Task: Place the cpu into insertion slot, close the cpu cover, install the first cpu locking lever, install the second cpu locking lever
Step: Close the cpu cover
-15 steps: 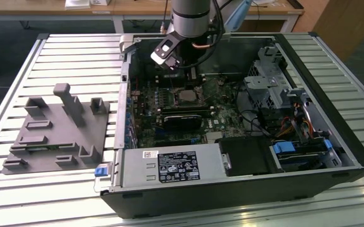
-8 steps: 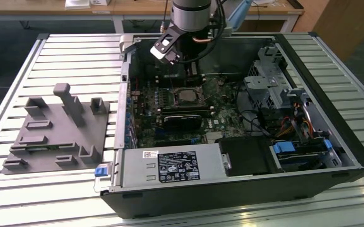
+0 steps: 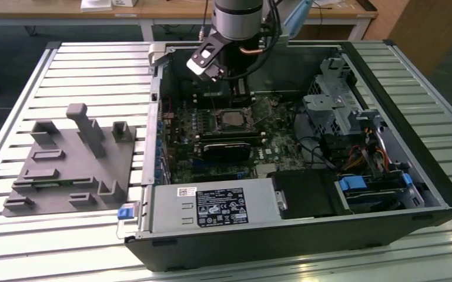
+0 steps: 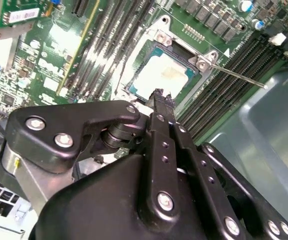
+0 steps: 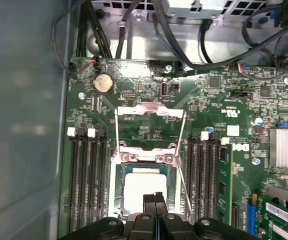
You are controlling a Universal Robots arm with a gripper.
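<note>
The cpu (image 5: 142, 192) lies flat in the insertion slot (image 5: 116, 186), its silvery top showing; it also shows in the second wrist view as the cpu (image 4: 165, 75) and in the exterior view as the cpu (image 3: 230, 119). The cpu cover (image 5: 150, 111) is swung open, lying back over the board beyond the slot. A thin wire locking lever (image 5: 184, 187) stands unlatched along one side of the slot, and shows again as the lever (image 4: 239, 76). My gripper (image 5: 155, 199) hangs just above the cpu's near edge, shut with its fingers pressed together and nothing seen between them; the gripper (image 4: 160, 96) looks the same here.
Long black memory slots (image 5: 86, 175) flank the socket on both sides. The open computer case (image 3: 437, 176) holds a power supply (image 3: 210, 205), a drive cage (image 3: 343, 106) and cables. A grey fixture (image 3: 69, 158) sits on the slatted table at the exterior view's left.
</note>
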